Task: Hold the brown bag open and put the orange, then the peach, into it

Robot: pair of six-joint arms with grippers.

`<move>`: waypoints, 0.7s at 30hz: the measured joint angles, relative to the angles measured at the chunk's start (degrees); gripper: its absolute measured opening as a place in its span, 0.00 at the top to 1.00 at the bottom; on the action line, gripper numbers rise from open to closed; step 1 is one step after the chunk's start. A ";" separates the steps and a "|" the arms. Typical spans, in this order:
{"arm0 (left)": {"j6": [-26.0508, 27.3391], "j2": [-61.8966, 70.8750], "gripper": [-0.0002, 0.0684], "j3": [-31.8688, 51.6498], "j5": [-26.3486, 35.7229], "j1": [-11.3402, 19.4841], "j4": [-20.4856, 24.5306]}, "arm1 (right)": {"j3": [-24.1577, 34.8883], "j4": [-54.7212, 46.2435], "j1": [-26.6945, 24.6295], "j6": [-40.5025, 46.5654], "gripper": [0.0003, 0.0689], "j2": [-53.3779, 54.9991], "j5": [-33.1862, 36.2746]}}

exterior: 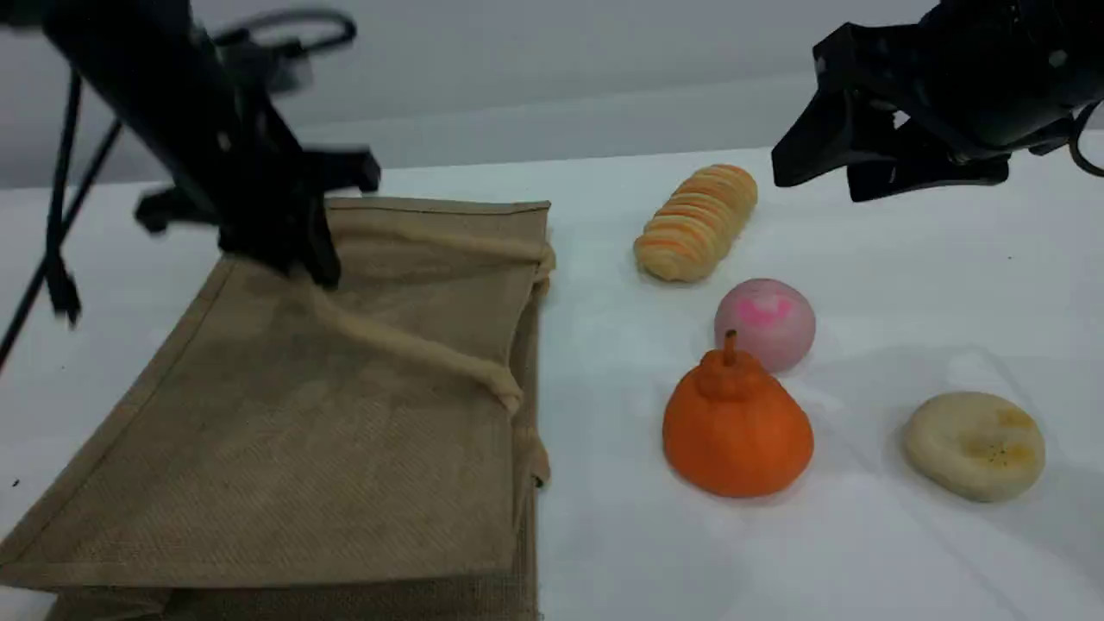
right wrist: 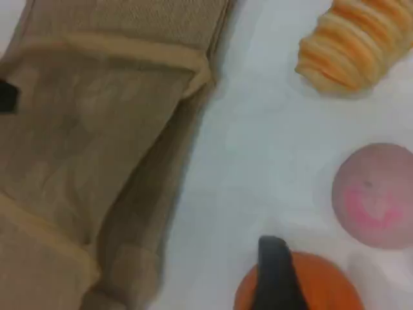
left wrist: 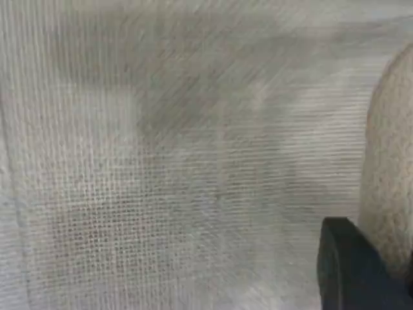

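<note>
The brown bag (exterior: 302,448) lies flat on the left of the white table, its mouth facing right. My left gripper (exterior: 312,269) is lifting the bag's upper rope handle (exterior: 414,349) and is shut on it. The left wrist view shows only the woven fabric (left wrist: 161,161), the handle (left wrist: 390,168) and one fingertip (left wrist: 352,271). The orange (exterior: 737,431) stands right of the bag, with the pink peach (exterior: 766,321) just behind it. My right gripper (exterior: 815,177) hangs open above and behind the fruit. In the right wrist view its fingertip (right wrist: 277,271) overlaps the orange (right wrist: 329,284), and the peach (right wrist: 377,194) lies to the right.
An orange-striped yellow loaf (exterior: 699,222) lies behind the peach. A flat cream bun (exterior: 975,444) sits at the right front. Black cables and a stand leg (exterior: 52,216) cross the far left.
</note>
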 joint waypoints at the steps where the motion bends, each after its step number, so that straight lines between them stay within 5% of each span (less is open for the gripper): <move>1: 0.98 -1.23 0.89 -0.93 1.79 0.00 0.00 | 0.00 0.00 0.00 0.00 0.42 0.00 0.00; 9: 10.63 -11.93 0.89 -12.00 18.88 0.00 -1.01 | 0.00 -0.20 0.00 0.03 0.42 0.00 0.92; 17: 23.91 -17.97 0.89 -23.33 33.21 0.06 -9.49 | 0.00 -0.36 0.00 -0.78 0.42 0.00 3.85; 21: 30.71 -18.03 0.89 -25.01 35.18 0.06 -13.27 | 0.00 -0.39 0.00 -1.88 0.42 0.00 3.85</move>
